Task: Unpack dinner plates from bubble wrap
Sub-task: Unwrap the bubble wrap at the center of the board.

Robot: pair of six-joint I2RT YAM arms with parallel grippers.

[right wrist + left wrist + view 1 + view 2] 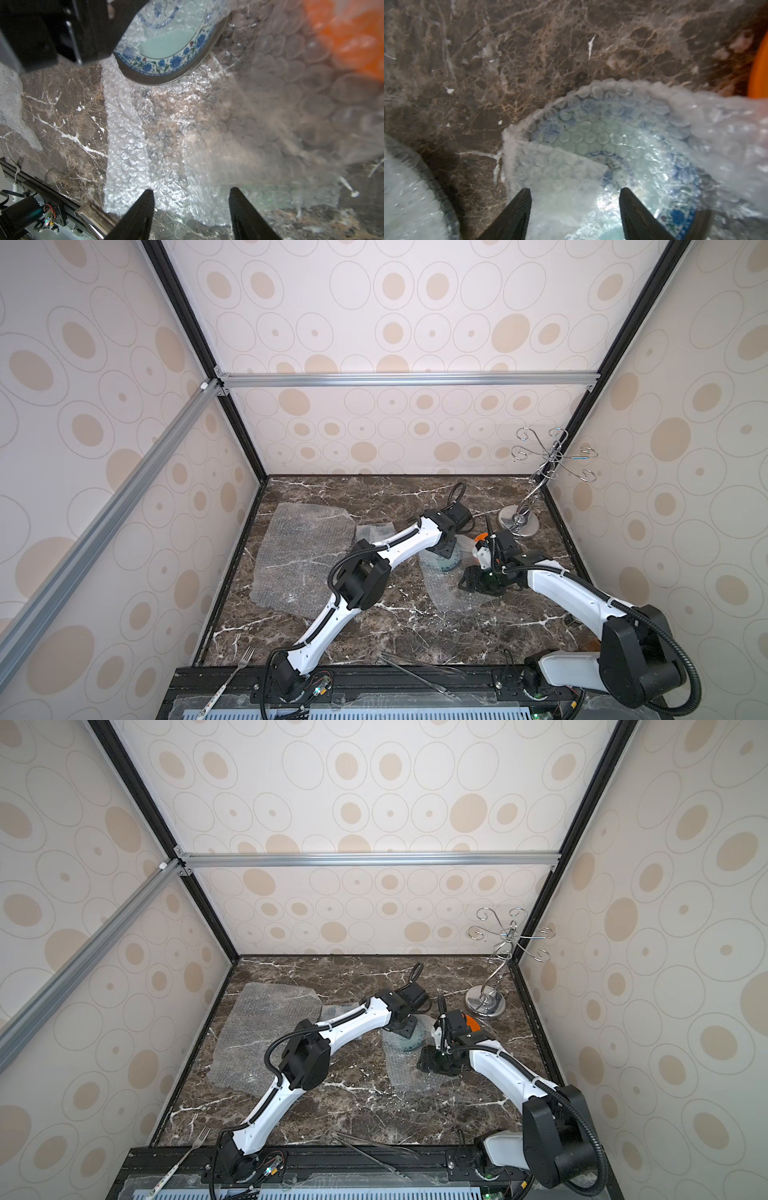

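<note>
A pale plate with a blue floral rim (166, 47) lies mid-table on a crumpled bubble wrap sheet (166, 135). A fold of that wrap still covers part of the plate (591, 133). My left gripper (574, 191) hovers just over the plate (448, 563), jaws open, with the loose wrap flap below them. My right gripper (191, 190) is open too, low over the near edge of the same sheet (444, 597), to the plate's right. An orange plate (480, 536) sits behind the right wrist, blurred through wrap (353, 41) in the right wrist view.
A large flat bubble wrap sheet (299, 556) lies at the left, with a smaller piece (374, 531) beside it. A wire stand on a silver disc base (518, 522) stands at the back right. A fork (239, 668) and metal tongs (415, 672) rest along the front edge.
</note>
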